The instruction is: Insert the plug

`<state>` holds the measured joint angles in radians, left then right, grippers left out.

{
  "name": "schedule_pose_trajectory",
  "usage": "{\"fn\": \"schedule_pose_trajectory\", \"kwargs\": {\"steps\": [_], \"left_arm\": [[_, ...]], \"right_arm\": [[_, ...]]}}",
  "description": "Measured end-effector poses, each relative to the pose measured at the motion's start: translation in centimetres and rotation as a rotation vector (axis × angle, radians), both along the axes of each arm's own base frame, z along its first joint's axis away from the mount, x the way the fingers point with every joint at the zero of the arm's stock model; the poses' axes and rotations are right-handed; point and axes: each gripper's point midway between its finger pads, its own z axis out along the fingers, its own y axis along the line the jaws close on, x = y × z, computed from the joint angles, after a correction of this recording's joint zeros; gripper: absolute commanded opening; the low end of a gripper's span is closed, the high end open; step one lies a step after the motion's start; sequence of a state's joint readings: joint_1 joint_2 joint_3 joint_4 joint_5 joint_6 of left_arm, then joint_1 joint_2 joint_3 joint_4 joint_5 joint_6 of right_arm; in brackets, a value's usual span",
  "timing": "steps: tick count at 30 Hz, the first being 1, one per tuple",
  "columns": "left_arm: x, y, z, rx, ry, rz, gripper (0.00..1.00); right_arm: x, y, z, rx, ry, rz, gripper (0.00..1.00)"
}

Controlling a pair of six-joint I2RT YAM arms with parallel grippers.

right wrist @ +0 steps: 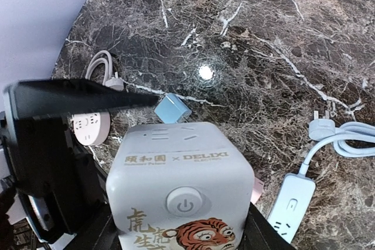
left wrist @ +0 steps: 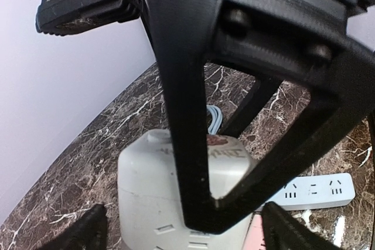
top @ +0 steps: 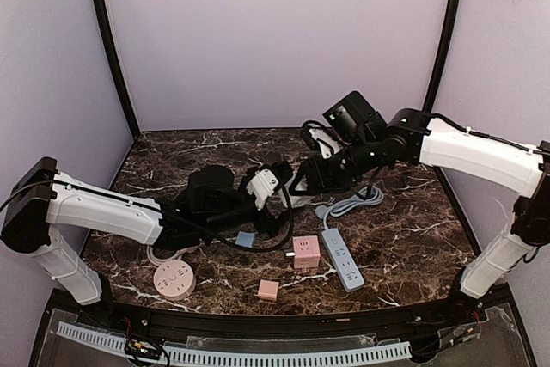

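Note:
A white cube socket [top: 261, 183] with a tiger print and a power button is held above the middle of the table. In the right wrist view the cube [right wrist: 181, 162] sits between the dark fingers [right wrist: 96, 235] of my right gripper [right wrist: 181, 238], which is shut on it. My right gripper [top: 296, 185] comes in from the right. My left gripper [top: 251, 195] meets the cube from the left. In the left wrist view the left gripper [left wrist: 184, 232] is open, one tip on each side of the cube [left wrist: 146, 191]. A small light-blue plug [top: 246, 238] lies on the table below, also in the right wrist view [right wrist: 173, 108].
On the marble table [top: 412, 238] lie a pink cube socket [top: 306, 252], a small pink adapter [top: 268, 290], a blue power strip [top: 342, 257] with a coiled cable [top: 352, 204], and a round pink socket [top: 174, 281]. The black part across the left wrist view [left wrist: 193, 115] belongs to the other arm.

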<state>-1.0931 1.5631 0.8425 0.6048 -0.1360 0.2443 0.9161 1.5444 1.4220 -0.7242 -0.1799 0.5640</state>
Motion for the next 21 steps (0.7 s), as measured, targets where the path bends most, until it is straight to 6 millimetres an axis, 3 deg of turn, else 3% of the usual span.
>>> {"fn": "schedule_pose_trajectory", "kwargs": {"steps": [4,9,15,21], "left_arm": [[-0.5,0.0,0.0,-0.025,0.025,-0.009,0.99],[-1.5,-0.4,-0.8,-0.034,0.065,0.001,0.99],[-3.3,-4.1,-1.8,-0.016,0.123,0.087,0.99],[-3.7,-7.5,-1.7,-0.061,0.241,0.247,0.94]], "right_arm": [[0.4,-1.5,-0.9,-0.051,-0.039,-0.035,0.29],[1.8,-5.4,-0.9,-0.113,-0.115,-0.137,0.28],[4.1,-10.8,2.4,-0.161,-0.290,-0.324,0.27],[4.7,-14.8,4.9,-0.181,-0.405,-0.460,0.27]]}}
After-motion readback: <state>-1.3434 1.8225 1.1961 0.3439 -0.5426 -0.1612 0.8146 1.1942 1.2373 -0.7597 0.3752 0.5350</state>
